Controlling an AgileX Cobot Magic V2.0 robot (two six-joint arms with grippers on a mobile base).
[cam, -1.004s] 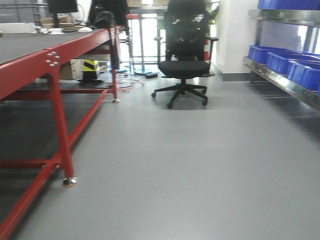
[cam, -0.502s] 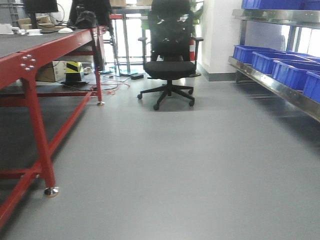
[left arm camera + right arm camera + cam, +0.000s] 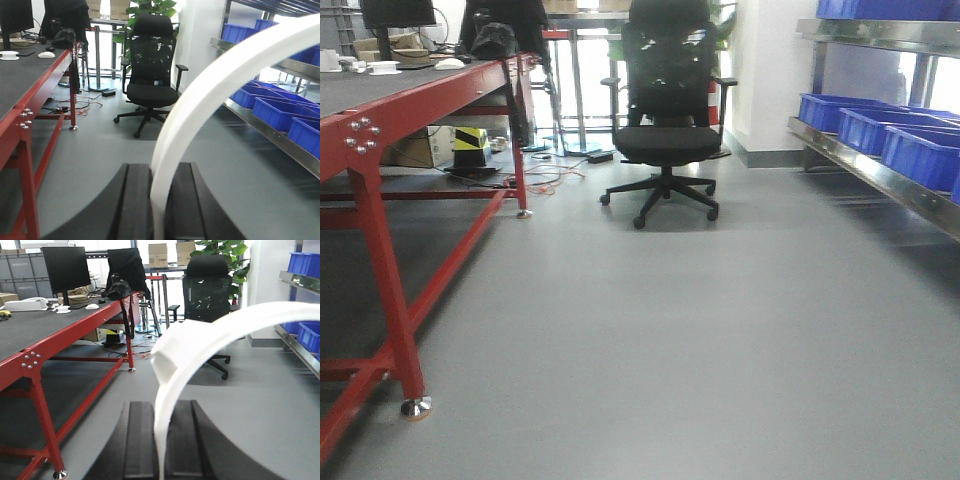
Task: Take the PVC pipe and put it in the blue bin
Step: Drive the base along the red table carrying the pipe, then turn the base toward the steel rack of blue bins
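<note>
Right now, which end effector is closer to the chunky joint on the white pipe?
Right. The joint sits just up the pipe clamped in the right end effector; the left end effector grips smooth pipe, no joint in its view.

Industrial workshop-lab, it seemed: long red steel-framed counter (image 3: 420, 100) carried black monitor (image 3: 66, 267); blue plastic bins (image 3: 918, 155) lined metal shelf rack (image 3: 860, 165); black mesh office chair (image 3: 665, 145); bare grey floor (image 3: 670, 350).

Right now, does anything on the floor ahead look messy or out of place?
Yes. Loose cables lie tangled on the floor beside the far leg of the red table, and the black office chair stands out in the open rather than at a desk. No spill or damage shows.
</note>
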